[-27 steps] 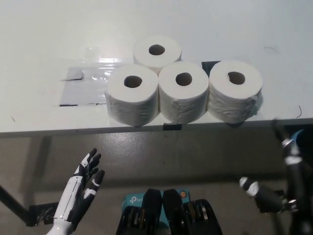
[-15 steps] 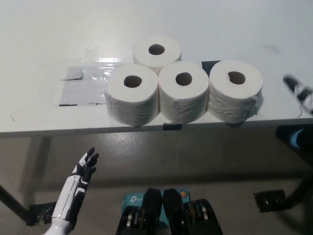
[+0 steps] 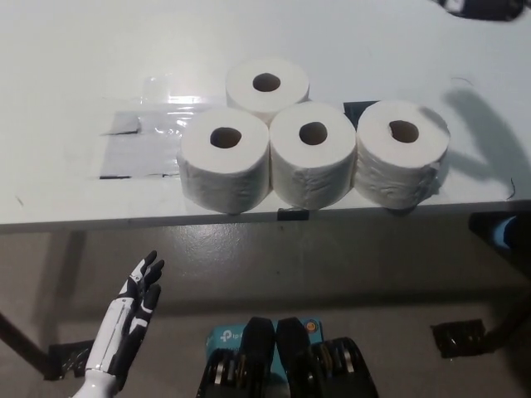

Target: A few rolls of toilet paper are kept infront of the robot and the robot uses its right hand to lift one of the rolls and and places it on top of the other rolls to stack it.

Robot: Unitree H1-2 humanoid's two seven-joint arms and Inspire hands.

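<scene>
Several white toilet paper rolls stand upright near the front edge of the white table [image 3: 75,58]. Three form a row: a left roll [image 3: 225,157], a middle roll [image 3: 312,153] and a right roll [image 3: 402,153]. Another roll [image 3: 267,85] stands behind them, touching the left and middle ones. Only a dark sliver of my black right hand [image 3: 479,7] shows at the top right corner, high above the table and apart from every roll. Its shadow falls on the table right of the right roll. My white left hand [image 3: 133,319] rests open at the lower left, below the table edge.
A patch of clear shiny tape [image 3: 137,145] lies on the table left of the rolls, and a black tape piece [image 3: 358,109] sits behind the middle and right rolls. Below the table are grey floor, a blue box [image 3: 226,338] and a black foot [image 3: 456,338].
My right arm has swung up from the lower right, past the table's right edge, to the top right corner. The left hand has barely moved. The rolls have not moved.
</scene>
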